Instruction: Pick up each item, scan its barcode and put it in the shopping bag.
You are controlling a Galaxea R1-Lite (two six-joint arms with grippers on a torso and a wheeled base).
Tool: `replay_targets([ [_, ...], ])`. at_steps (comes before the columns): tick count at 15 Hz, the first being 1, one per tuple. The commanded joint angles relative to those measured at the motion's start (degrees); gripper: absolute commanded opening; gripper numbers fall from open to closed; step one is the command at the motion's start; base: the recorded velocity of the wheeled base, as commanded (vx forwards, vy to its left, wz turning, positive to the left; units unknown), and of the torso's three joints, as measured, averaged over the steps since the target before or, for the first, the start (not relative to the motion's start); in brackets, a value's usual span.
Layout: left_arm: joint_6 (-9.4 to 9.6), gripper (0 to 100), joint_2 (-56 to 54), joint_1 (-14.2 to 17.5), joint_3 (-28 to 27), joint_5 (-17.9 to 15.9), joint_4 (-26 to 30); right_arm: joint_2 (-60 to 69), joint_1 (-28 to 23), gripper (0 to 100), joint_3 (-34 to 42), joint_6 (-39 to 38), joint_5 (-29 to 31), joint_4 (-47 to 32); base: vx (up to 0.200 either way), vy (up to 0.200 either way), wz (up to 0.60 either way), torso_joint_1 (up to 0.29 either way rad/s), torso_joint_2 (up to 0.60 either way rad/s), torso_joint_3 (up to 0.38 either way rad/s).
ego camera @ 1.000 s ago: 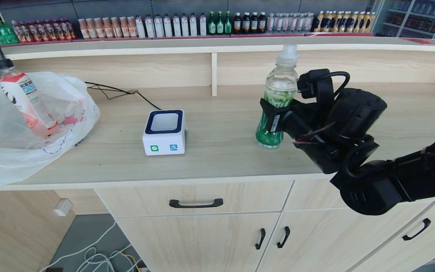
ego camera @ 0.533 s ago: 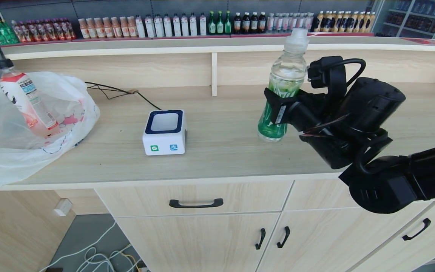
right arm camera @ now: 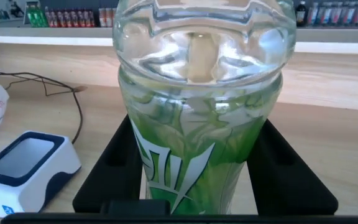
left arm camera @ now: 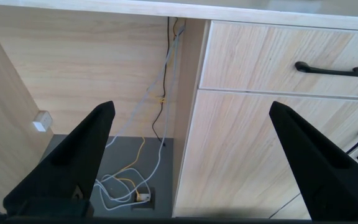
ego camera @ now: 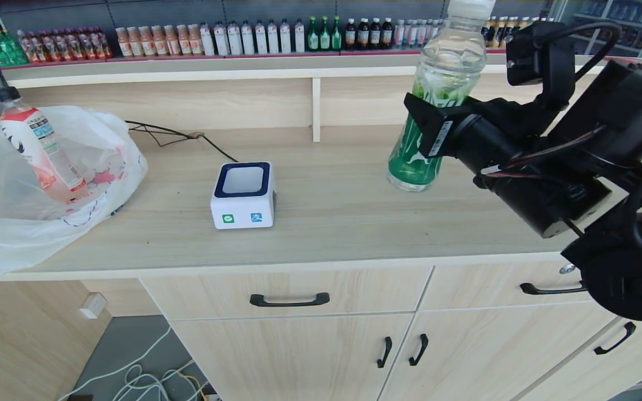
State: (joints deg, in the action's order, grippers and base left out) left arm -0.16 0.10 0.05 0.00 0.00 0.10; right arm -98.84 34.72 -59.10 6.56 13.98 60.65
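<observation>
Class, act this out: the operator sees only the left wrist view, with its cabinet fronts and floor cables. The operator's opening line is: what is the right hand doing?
Observer: The right hand is shut on a green bottle, gripping around its middle.
Operator: Where is the scanner?
Observer: The scanner sits on the counter, to the robot's left of that bottle.
Operator: And the shopping bag?
Observer: The shopping bag lies at the counter's left end, with a pink bottle standing in it.
</observation>
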Motion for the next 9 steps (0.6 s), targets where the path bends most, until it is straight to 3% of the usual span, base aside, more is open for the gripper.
replay_targets([
  [1,-0.02,100,-0.01,0.04,0.0,0.0,-0.01,4.18,2.99,0,3.2,0.03,0.08,-0.18,0.0,0.0,0.0,0.0,0.0,0.0],
  [9,-0.02,100,-0.01,0.04,0.0,0.0,-0.01,13.59,5.1,0,14.63,-6.29,-0.27,0.26,0.0,0.0,0.0,0.0,0.0,0.0],
])
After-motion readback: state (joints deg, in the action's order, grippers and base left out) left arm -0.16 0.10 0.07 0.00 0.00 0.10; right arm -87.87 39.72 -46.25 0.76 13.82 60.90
